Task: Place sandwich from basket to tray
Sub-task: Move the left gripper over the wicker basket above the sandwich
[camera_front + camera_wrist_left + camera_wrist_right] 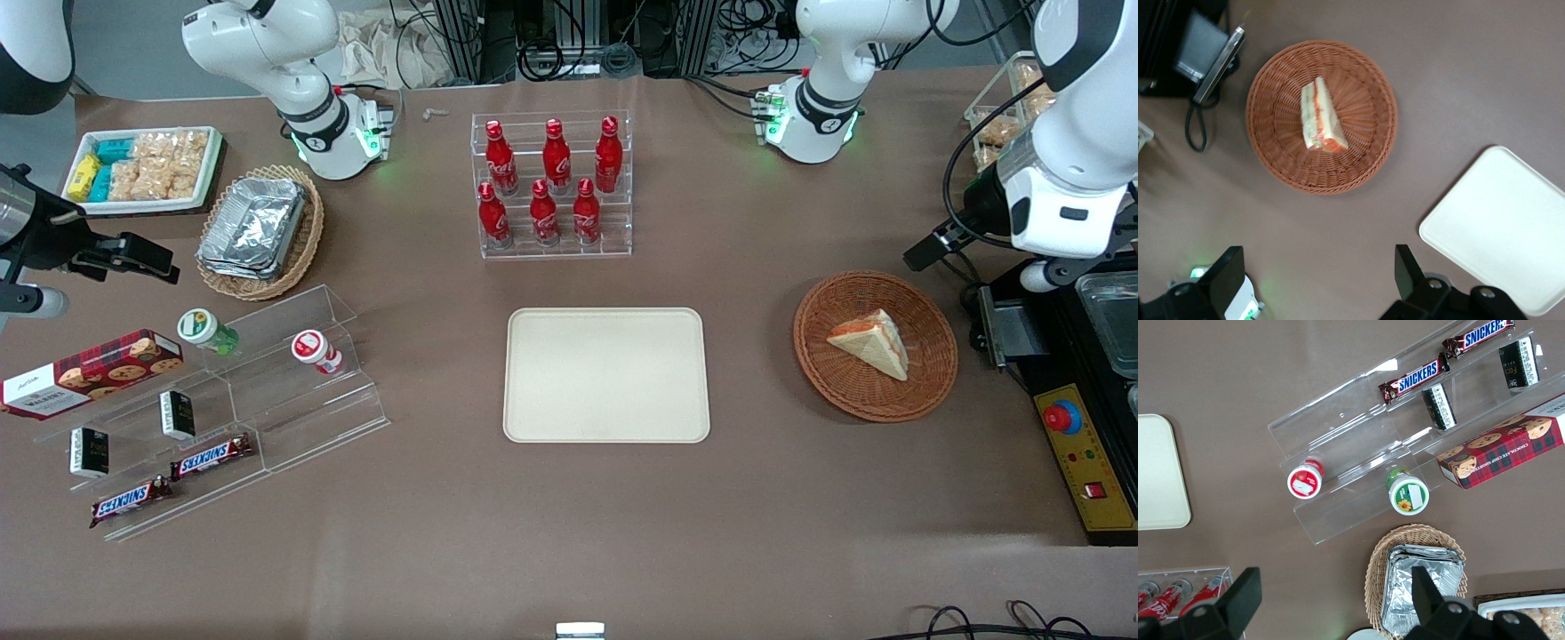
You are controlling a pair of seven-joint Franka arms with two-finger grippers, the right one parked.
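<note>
Fingers (pixel 1228 270) of the gripper (pixel 1318 277) stand apart, above and clear of the sandwich (pixel 1319 118) in the basket (pixel 1271 80); risk: a crushing or off-centre pinch tips it before the tray (pixel 1501 227).

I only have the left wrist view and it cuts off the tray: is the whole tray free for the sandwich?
Observer: Yes, the front view shows the tray bare all over.
Operator: Anything close to it?
Observer: A rack of red bottles stands farther from the front camera than the tray, apart from it.
Operator: Where's my gripper?
Observer: The gripper, open, hangs high, off the basket toward the working arm's end.
</note>
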